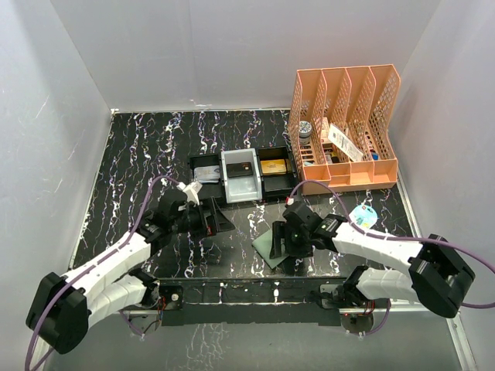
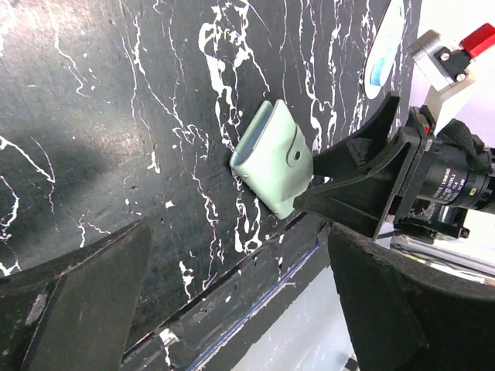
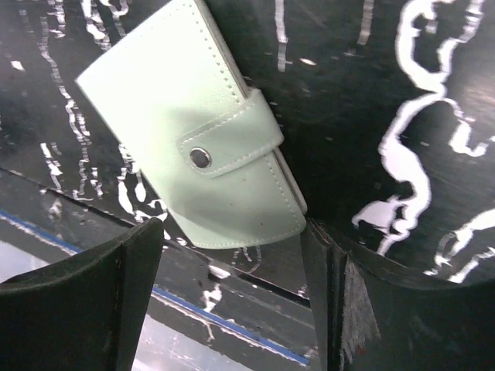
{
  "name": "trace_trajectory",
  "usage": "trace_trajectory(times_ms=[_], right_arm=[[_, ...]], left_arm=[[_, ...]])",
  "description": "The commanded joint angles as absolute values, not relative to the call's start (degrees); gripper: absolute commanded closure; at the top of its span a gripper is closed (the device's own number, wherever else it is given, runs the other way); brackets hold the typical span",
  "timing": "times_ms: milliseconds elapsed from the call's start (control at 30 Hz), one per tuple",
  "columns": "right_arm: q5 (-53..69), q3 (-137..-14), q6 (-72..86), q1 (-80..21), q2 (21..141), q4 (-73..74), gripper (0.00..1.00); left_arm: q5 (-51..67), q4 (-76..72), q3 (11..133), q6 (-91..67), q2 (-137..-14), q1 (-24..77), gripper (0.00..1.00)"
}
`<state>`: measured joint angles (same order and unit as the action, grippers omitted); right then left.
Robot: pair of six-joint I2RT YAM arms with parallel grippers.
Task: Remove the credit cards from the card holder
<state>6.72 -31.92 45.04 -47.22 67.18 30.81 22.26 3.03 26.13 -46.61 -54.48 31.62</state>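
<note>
Shut green wallet (image 3: 186,147) near the table's (image 1: 155,154) front edge, right gripper (image 3: 232,228) at its corner.

The wallet lay flat on the black marbled top, its tab (image 3: 232,147) snapped closed. The right gripper's fingers stood wide, one on each side of the wallet's near corner. The left gripper (image 2: 240,232) hung nearby, fingers wide and empty. White print on the right gripper's black body was too small to read.

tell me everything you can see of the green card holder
The card holder is a soft, pale sage-green wallet, leather-like with stitched edges. It is folded shut, its side tab fastened by a small metal snap. It lies flat on the black marbled table, angled, near the front edge. The open right gripper straddles one end; contact is unclear.
</note>
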Motion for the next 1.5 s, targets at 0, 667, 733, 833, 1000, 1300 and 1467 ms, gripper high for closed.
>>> trace_trajectory(times_ms=[0, 667, 733, 833, 1000, 1300, 1467], right_arm=[[11.6, -31.9, 48.4, -49.4, 68.9, 20.1, 0.31], [-18.8, -58.4, 58.2, -68.2, 84.9, 44.5, 0.31], [-21.4, -59.2, 59.8, -68.1, 85.4, 44.8, 0.32], [-24.7, -61.5, 61.6, -68.1, 87.8, 46.2, 0.34], [-27.9, -67.1, 62.2, -67.7, 93.2, 48.4, 0.35], [-27.4, -70.6, 62.5, -66.9, 100.7, 48.9, 0.44], [-27.1, -68.4, 61.9, -65.9, 102.3, 47.7, 0.55]], left_arm=[[26.6, -0.1, 24.1, -49.3, -53.3, 32.1, 0.07], [22.4, -0.2, 15.6, -53.1, -43.1, 34.0, 0.25], [22.6, -1.7, 15.5, -53.2, -44.6, 33.9, 0.26], [23.4, -3.6, 15.7, -52.9, -47.6, 34.0, 0.28], [23.1, -3.6, 17.1, -51.9, -52.1, 34.0, 0.40], [21.5, -0.6, 18.7, -50.7, -53.5, 34.2, 0.49], [21.7, -1.2, 18.3, -50.9, -53.1, 34.2, 0.51]])
